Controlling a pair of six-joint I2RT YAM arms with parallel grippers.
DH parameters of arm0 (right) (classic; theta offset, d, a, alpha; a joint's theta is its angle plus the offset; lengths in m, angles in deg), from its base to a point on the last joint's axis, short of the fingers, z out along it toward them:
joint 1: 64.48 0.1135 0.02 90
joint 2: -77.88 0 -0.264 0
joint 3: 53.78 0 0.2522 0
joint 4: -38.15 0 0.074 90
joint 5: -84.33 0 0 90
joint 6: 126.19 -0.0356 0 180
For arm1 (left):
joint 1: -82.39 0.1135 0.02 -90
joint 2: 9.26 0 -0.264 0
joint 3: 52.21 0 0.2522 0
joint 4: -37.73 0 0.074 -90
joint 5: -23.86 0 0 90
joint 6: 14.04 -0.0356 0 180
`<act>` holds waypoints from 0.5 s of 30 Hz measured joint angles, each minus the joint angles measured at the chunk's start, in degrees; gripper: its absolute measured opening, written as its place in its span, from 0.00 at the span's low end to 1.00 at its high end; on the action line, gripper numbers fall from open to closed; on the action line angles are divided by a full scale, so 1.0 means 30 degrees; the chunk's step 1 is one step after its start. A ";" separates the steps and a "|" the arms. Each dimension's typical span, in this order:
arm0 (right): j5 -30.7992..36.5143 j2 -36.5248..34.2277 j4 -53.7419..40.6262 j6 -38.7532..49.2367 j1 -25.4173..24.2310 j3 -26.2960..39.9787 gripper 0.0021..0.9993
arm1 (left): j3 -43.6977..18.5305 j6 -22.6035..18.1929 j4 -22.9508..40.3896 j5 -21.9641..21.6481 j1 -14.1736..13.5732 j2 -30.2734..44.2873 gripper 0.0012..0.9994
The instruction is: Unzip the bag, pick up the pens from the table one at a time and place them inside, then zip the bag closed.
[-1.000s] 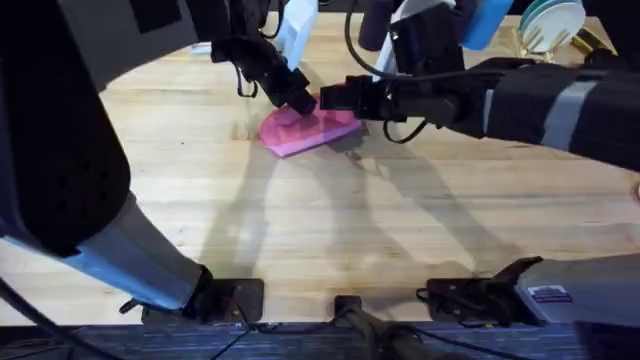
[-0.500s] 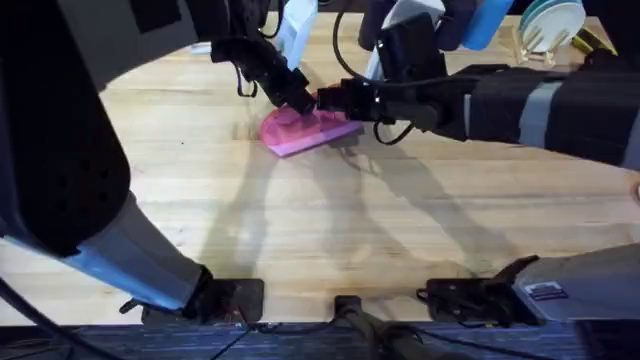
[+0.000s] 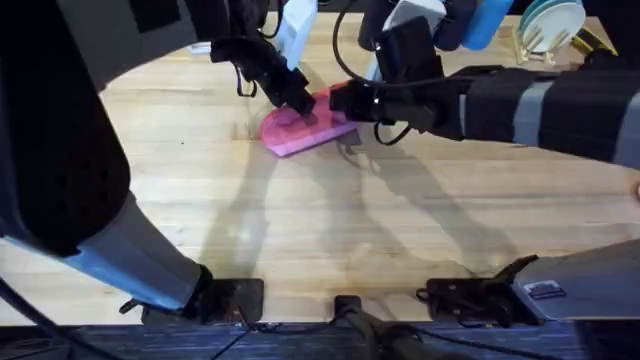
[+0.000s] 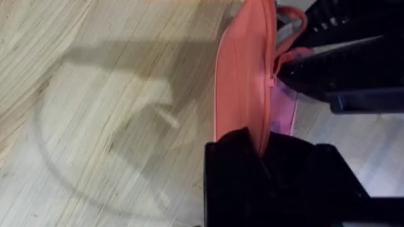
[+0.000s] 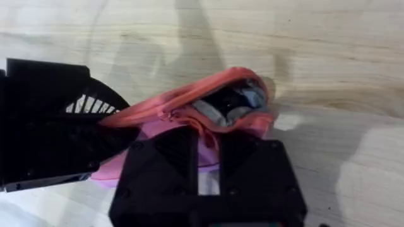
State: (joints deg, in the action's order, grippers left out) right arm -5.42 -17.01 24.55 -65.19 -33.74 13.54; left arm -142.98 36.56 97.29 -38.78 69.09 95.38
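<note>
Teal plates in a rack (image 3: 548, 25) stand beyond the wood surface.

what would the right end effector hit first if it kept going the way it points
Most likely the bag itself, which its fingers already touch. Just past the pouch sits the left end effector, gripping the other end, though depth there is hard to judge.

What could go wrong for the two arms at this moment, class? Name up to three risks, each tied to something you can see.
1. The bag is partly open at one end, where dark contents show; they might catch in the zipper.
2. The left gripper pinches only the bag's end; the fabric may slip out under tension.
3. The right gripper works close to the left on the table; they could bump.
</note>
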 joint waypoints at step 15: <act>-0.0386 0.1218 -0.0401 0.0834 -0.0066 -0.0263 0.03 | 0.0004 0.0000 -0.0015 0.0007 0.0000 0.0000 0.04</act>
State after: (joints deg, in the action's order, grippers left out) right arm -6.58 -13.36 23.35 -62.69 -33.94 12.76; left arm -142.96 36.56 97.25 -38.76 69.09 95.38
